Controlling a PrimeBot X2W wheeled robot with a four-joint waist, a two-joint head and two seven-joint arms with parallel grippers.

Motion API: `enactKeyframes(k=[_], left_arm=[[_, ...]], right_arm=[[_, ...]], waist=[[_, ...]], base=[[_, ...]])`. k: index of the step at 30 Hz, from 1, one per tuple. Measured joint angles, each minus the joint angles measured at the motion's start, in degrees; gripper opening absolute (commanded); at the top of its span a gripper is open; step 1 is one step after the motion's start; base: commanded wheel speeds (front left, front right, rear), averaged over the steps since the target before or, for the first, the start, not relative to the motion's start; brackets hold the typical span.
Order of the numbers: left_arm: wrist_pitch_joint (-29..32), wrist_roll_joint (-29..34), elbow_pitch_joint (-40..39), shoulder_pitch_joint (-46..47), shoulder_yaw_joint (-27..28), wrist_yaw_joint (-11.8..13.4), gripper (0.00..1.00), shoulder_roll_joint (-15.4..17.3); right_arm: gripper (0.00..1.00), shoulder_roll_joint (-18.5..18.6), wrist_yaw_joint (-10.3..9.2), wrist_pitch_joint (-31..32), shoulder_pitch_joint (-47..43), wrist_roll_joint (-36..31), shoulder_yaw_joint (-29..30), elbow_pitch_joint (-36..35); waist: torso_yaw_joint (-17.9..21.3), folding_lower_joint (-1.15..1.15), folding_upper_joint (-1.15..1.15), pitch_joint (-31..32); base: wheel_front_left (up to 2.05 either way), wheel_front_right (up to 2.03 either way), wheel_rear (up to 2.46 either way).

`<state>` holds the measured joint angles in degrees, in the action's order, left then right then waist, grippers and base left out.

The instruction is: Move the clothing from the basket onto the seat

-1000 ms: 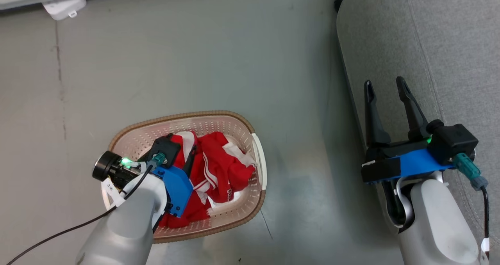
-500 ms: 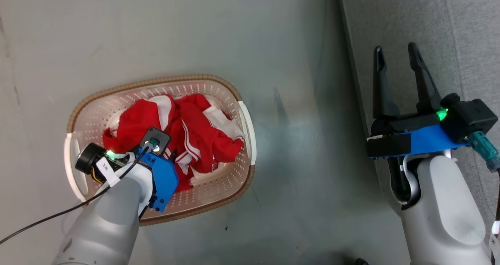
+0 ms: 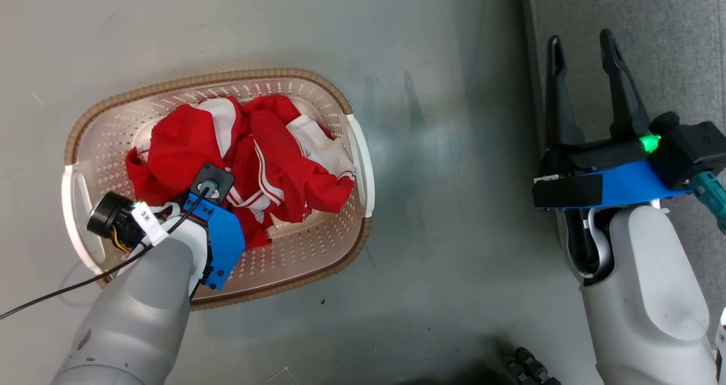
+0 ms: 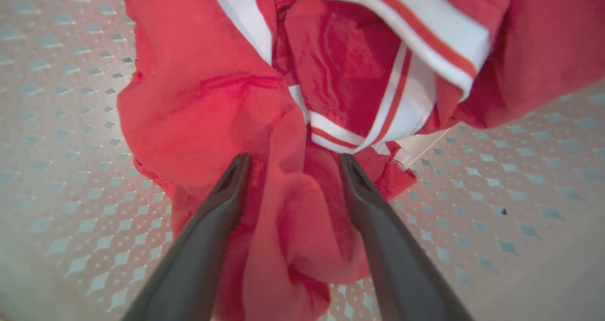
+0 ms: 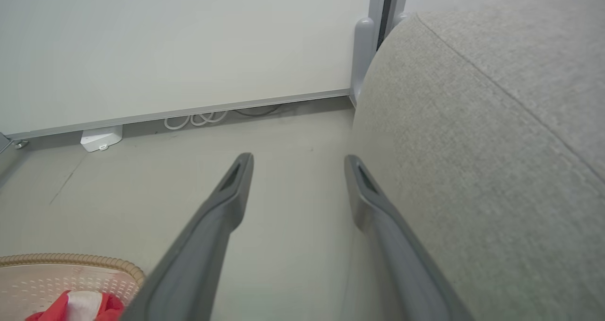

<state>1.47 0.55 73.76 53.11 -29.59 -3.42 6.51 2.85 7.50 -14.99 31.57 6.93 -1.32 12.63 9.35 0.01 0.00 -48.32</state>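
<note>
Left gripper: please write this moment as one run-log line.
left gripper: open, astride clothing | clothing: in basket | right gripper: open, beside seat

A white tag (image 3: 145, 219) on the left arm's (image 3: 142, 311) cable (image 3: 85, 283) reads "3" and a star-like mark. Another tag (image 3: 721, 339) by the right forearm (image 3: 646, 294) shows a similar mark, barely legible.

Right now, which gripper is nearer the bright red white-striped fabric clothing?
Left. The left gripper straddles the red clothing inside the cream perforated basket; the right gripper hangs open by the grey upholstered seat.
</note>
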Motion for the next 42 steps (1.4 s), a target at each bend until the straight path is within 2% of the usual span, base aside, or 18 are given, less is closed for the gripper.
enactKeyframes(k=[4, 5, 6, 7, 15, 34, 42], left_arm=[[1.1, 0.0, 0.0, 0.3, -0.5, 1.1, 1.00, -0.6], [1.2, 0.0, 0.0, 0.3, -0.6, 1.4, 0.18, -0.8], [1.3, 0.0, 0.0, 0.3, -0.8, 1.6, 0.18, -0.9], [1.5, 0.0, 0.0, 0.3, -1.0, 1.8, 0.00, -1.0], [0.1, -1.6, 0.1, -1.4, -1.1, 2.4, 0.00, -1.6], [-11.0, -7.9, -1.8, -2.9, -1.3, -2.3, 0.00, -3.6], [-14.3, -12.9, -6.3, -5.5, -3.4, -3.5, 0.00, -3.7]], right_arm=[[1.00, 0.0, 0.01, 0.0, 0.5, 0.0, -0.2, 0.0], [1.00, 0.0, 0.01, 0.0, 0.5, 0.0, -0.2, 0.0], [1.00, 0.0, 0.01, 0.0, 0.5, 0.0, -0.2, 0.0], [1.00, 0.0, 0.01, 0.0, 0.5, 0.1, -0.2, 0.0], [1.00, 0.0, 0.01, 0.0, 0.4, 0.2, 0.2, 0.9], [1.00, 0.0, 0.01, 0.0, -2.8, -1.4, 0.6, 3.3], [1.00, 0.0, 0.01, 0.0, -5.2, -2.0, 0.5, 4.6]], waist=[[0.0, 0.00, 0.00, -0.8], [0.1, 0.00, 0.00, -0.9], [0.1, 0.00, 0.00, -1.0], [0.2, 0.00, 0.00, -1.1], [0.3, 0.00, 0.00, 0.5], [-2.3, -0.02, 0.00, 10.4], [-3.6, -0.02, 0.00, 16.7]], base=[[0.00, 0.00, 0.00], [0.00, 0.00, 0.00], [0.00, 0.00, 0.00], [0.00, 0.00, 0.00], [0.00, 0.00, 0.00], [0.00, 0.00, 0.00], [0.00, 0.00, 0.00]])
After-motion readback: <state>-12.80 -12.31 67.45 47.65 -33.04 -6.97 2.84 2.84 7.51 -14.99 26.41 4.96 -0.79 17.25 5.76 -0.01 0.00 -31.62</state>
